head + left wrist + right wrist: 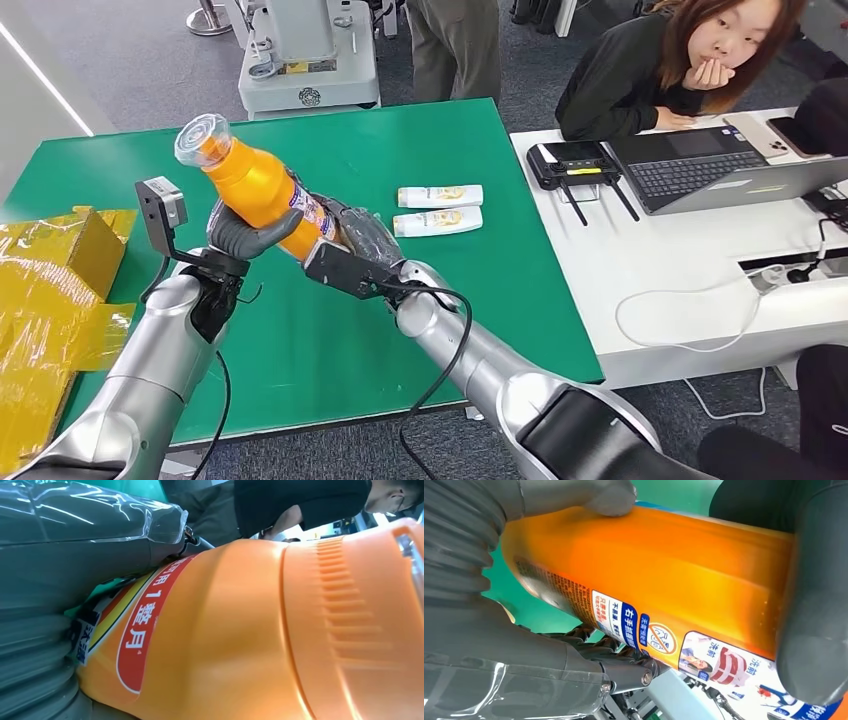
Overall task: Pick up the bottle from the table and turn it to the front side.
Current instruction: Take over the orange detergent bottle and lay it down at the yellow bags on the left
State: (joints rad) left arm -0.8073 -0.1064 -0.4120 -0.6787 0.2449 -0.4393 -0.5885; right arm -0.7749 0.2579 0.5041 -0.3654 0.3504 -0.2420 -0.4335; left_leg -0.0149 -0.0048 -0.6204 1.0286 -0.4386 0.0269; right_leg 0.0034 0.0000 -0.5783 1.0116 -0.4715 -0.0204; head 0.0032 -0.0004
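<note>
Fingers [245,235] of both our hands clasp the orange plastic bottle [255,185] w/ clear cap, tilted cap-up to the left; left hand [240,240] nearer cap, right hand [360,240] at base.

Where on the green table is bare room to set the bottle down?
Bare green lies beyond the orange bottle, toward the far edge of the green table, and near the front edge. It is clear of the yellow bags and the two white tubes.

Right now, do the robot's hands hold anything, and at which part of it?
Both hold the orange bottle, lifted off the green table: the left hand grips its middle, the right hand its lower, labelled end.
</note>
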